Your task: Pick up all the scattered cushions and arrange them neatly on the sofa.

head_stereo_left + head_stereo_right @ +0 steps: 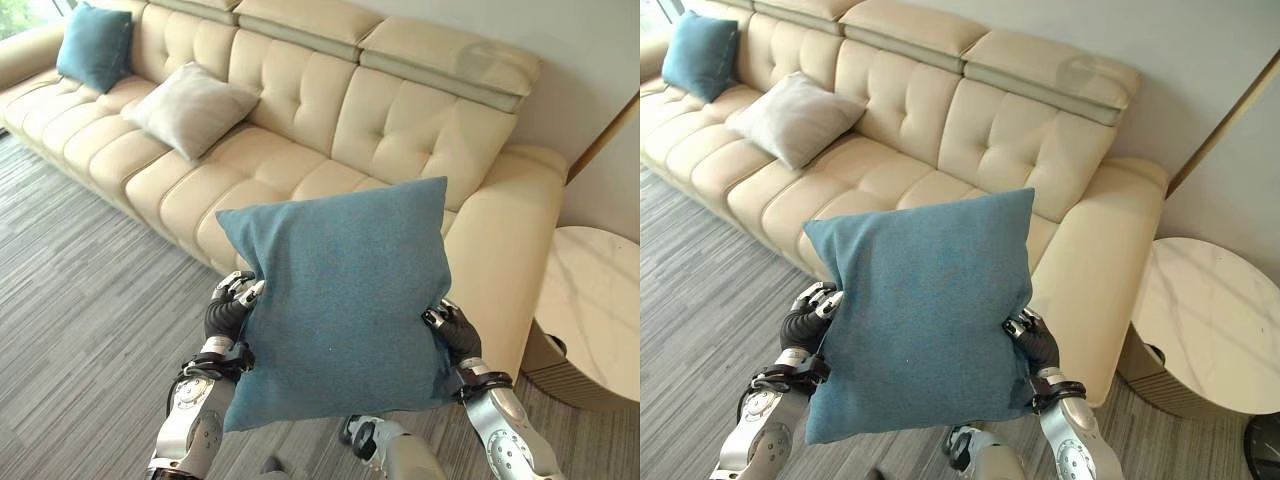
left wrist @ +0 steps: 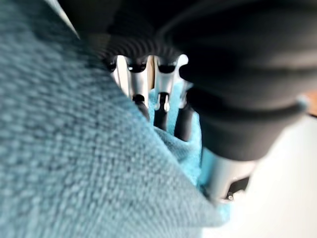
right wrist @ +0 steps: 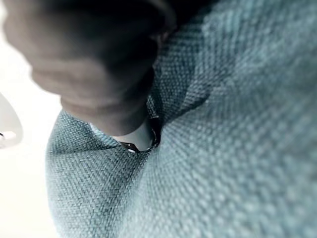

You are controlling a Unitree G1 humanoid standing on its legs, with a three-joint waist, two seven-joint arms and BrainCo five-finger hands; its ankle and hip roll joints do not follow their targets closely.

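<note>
Sofa (image 1: 330, 110): long, cream leather, tufted back, padded headrests, broad arm at its right end. Stands on grey striped carpet (image 1: 80, 300).

Round side desk (image 1: 590, 300): pale marbled top, ribbed base, just beside the sofa's right arm.

Held cushion (image 1: 340, 300): square, teal-blue woven cloth, coarse weave plain in the wrist views. No pattern, no label, no writing legible. Held upright in the air in front of the sofa's right seat, clear of the seat and the floor, tilted a little, top corners up. Edges slightly dented where the hands press in.

Grey cushion (image 1: 190, 108): pale grey-beige, square, leaning against the sofa back on the middle-left seat.

Second teal cushion (image 1: 95, 45): same colour as the held one, propped upright at the far left end of the sofa. Close to the grey one.

Left hand (image 1: 232, 305): at the held cushion's left edge, fingers curled into the cloth, gripping it.

Right hand (image 1: 452, 330): at the right edge, fingers buried in the fabric, clamped on the same cushion.
</note>
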